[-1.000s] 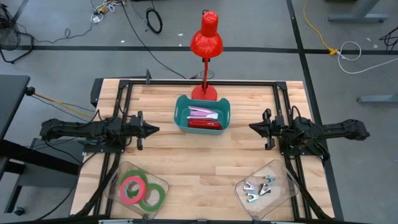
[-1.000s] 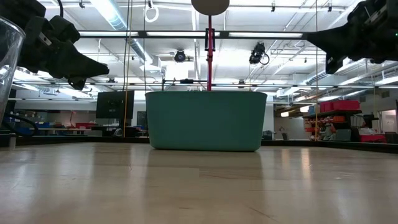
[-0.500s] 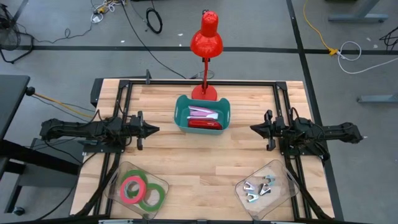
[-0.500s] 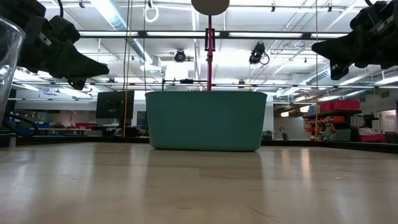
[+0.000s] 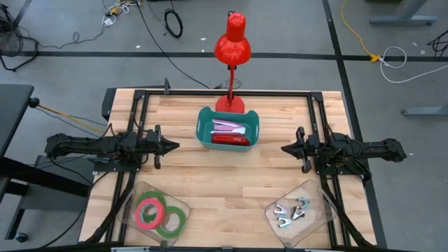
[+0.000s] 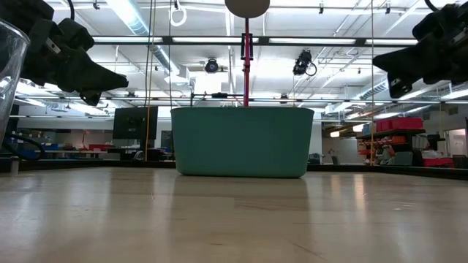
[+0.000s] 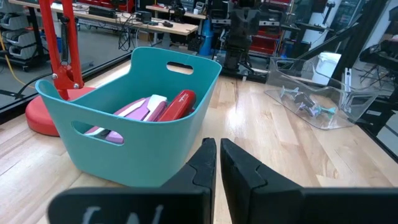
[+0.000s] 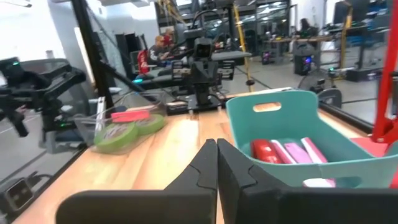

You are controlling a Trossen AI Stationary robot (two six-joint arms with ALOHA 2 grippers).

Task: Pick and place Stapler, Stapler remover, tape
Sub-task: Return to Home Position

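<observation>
Tape sat nearest me, in the clear plastic bin (image 5: 183, 207) at the front left of the wooden table (image 5: 231, 183). A red-pink ring-shaped tape roll (image 5: 148, 211) with a pale centre lay on a green one, and a second green tape roll (image 5: 172, 222) touched them, three in all. I judged them light, stiff and flat, best pinched across the ring wall through the hole.

Front right, another clear bin (image 5: 318, 193) held small clawed staple removers (image 5: 288, 214), four as best I could count. They looked light, springy and fiddly.

Mid-table, the left gripper (image 5: 172, 146) and right gripper (image 5: 285, 148) hovered at either side, fingers closed on nothing.

Farther off, the teal plastic tub (image 5: 201, 129) held the staplers (image 5: 231, 138), one red and the others paler. I couldn't settle their number. They looked heavier, rigid and smooth, so I'd grip them mid-body.

Behind stood one red desk lamp (image 5: 232, 42).
</observation>
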